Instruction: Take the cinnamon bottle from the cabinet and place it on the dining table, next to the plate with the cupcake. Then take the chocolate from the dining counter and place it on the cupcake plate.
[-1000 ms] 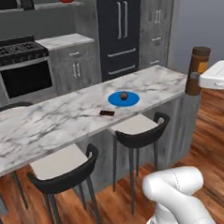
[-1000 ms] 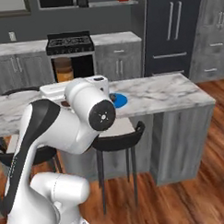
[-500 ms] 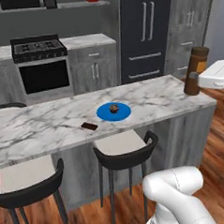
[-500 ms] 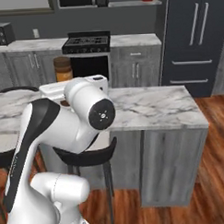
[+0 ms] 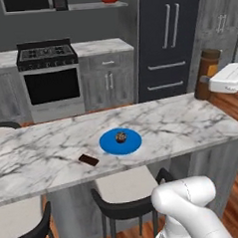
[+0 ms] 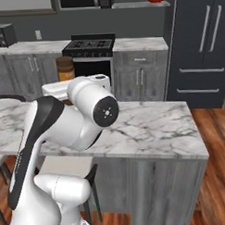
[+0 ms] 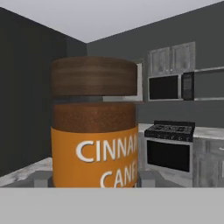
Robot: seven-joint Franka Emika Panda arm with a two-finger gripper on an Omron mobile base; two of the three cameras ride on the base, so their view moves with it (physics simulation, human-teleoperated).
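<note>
Base is swinging round the dining counter, and I am watching the background slide rightward in both base views compared with the earlier frames; that is my cameras travelling, not the objects moving. The gripper is holding the cinnamon bottle upright, jaws closed snugly against its sides, and I am seeing it hang above the counter's right end in the left base view. In the hand view the bottle is sitting square between the finger tips, label facing me.

The blue plate with the cupcake is lying near the counter's middle, towards its near edge, and the chocolate is resting left of it, close to that same edge. Against a second ago, the plate is showing lower in the left base view and the counter's right end is reaching that view's right edge. I am judging the carry nearly over; lowering the bottle beside the plate remains.
</note>
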